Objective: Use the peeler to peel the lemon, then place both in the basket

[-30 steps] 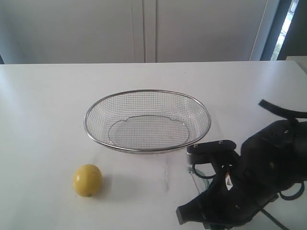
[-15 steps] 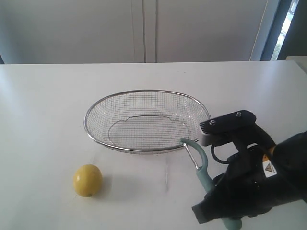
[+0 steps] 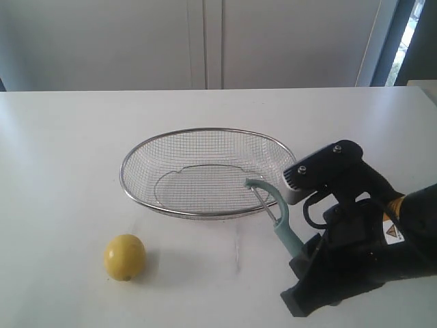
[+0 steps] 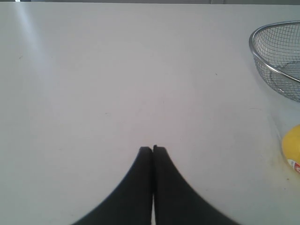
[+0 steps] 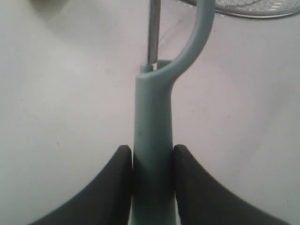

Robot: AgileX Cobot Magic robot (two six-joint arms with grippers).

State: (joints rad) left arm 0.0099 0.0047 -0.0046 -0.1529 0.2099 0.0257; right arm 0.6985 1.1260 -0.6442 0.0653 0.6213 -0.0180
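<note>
Exterior view: A wide, shallow oval basket of fine silver wire mesh (image 3: 121,179) is seen on a white table (image 3: 68,150). A small, round, bright-yellow lemon (image 3: 124,257) is left on the tabletop, apart from the basket and off the near left part of its rim. By the basket's near right rim, a slim peeler with a pale teal handle and narrow metal blade (image 3: 281,222) is held tilted in the black right gripper (image 3: 305,255), its curved head raised toward the rim; whether head and rim touch cannot be told.

Left wrist view: The left gripper (image 4: 153,150) is shown low over bare tabletop, well apart from the basket (image 4: 251,47), with its two black fingers (image 4: 140,173) pressed together and nothing between them. The lemon (image 4: 293,145) is seen beside the basket's rim, on the table.

Right wrist view: The peeler's handle (image 5: 152,122) is pinched from both sides by the fingers (image 5: 123,161) of the right gripper (image 5: 152,152). The blade and curved head are pointed toward the basket (image 5: 243,5), whose mesh edge is glimpsed just beyond them.
</note>
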